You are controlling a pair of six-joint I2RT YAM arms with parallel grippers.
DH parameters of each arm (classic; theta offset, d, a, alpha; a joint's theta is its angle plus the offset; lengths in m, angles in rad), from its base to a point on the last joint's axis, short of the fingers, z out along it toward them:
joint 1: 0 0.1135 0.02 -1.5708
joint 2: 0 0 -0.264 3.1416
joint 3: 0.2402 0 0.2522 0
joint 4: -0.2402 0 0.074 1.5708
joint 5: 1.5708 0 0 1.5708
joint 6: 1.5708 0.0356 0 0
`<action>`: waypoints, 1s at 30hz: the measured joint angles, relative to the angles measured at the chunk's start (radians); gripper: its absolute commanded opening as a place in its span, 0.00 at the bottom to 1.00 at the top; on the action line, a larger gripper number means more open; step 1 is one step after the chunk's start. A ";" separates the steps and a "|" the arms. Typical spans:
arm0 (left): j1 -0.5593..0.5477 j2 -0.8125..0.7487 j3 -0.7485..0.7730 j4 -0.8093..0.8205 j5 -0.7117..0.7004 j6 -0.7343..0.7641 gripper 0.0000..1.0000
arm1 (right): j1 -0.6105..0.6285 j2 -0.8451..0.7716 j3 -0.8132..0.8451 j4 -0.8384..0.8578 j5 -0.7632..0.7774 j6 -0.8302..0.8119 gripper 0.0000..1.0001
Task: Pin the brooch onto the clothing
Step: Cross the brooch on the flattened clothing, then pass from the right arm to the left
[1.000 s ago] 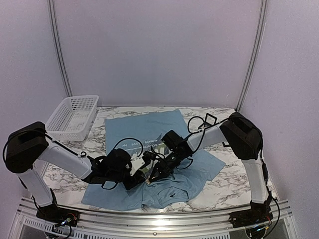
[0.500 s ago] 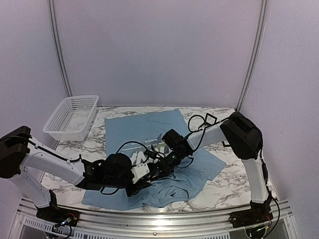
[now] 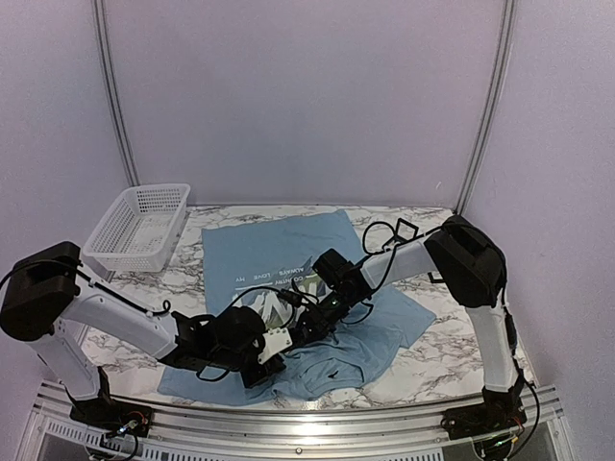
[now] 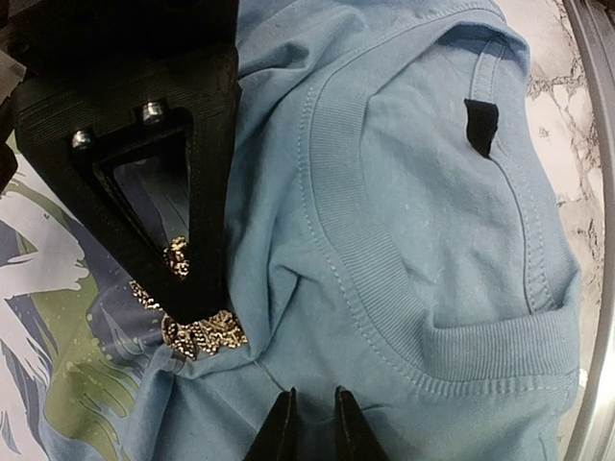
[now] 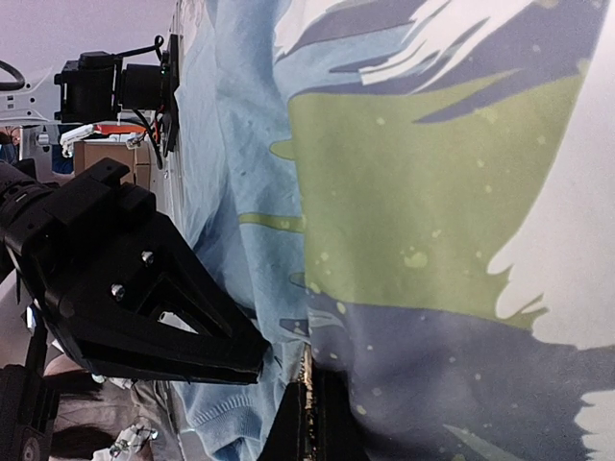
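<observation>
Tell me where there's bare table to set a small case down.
Bare marble lies front right, between the shirt and the right arm's base, and between basket and shirt. Crowded: centre front, where left claw and right claw meet by the collar.

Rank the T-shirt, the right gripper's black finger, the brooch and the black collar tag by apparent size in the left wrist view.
1. T-shirt, filling most of the frame.
2. Right gripper's finger, enlarged by its nearness to the camera.
3. Brooch, though the finger hides part of it.
4. Collar tag.
</observation>
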 measured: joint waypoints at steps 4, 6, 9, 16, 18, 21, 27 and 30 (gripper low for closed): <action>-0.009 0.008 0.026 -0.036 0.011 -0.009 0.17 | 0.000 0.000 0.000 0.000 0.000 0.000 0.00; -0.012 0.009 0.029 -0.043 0.016 -0.010 0.19 | 0.000 0.000 0.000 0.000 0.000 0.000 0.00; -0.013 -0.004 0.027 -0.061 0.021 -0.009 0.27 | 0.000 0.000 0.000 0.000 0.000 0.000 0.00; -0.019 -0.126 0.008 -0.129 -0.015 0.055 0.34 | 0.000 0.000 0.000 -0.001 0.000 -0.004 0.00; -0.011 -0.163 0.009 -0.124 -0.037 0.090 0.39 | 0.000 0.000 0.000 -0.001 0.000 -0.004 0.00; 0.025 -0.174 0.009 -0.113 -0.052 0.143 0.48 | 0.000 0.000 0.000 0.000 0.000 -0.003 0.00; 0.155 -0.072 0.031 -0.121 0.055 0.171 0.51 | 0.000 -0.001 0.000 0.001 0.000 -0.003 0.00; 0.180 -0.047 0.041 -0.114 0.126 0.163 0.51 | 0.000 -0.006 -0.006 0.009 0.001 -0.003 0.00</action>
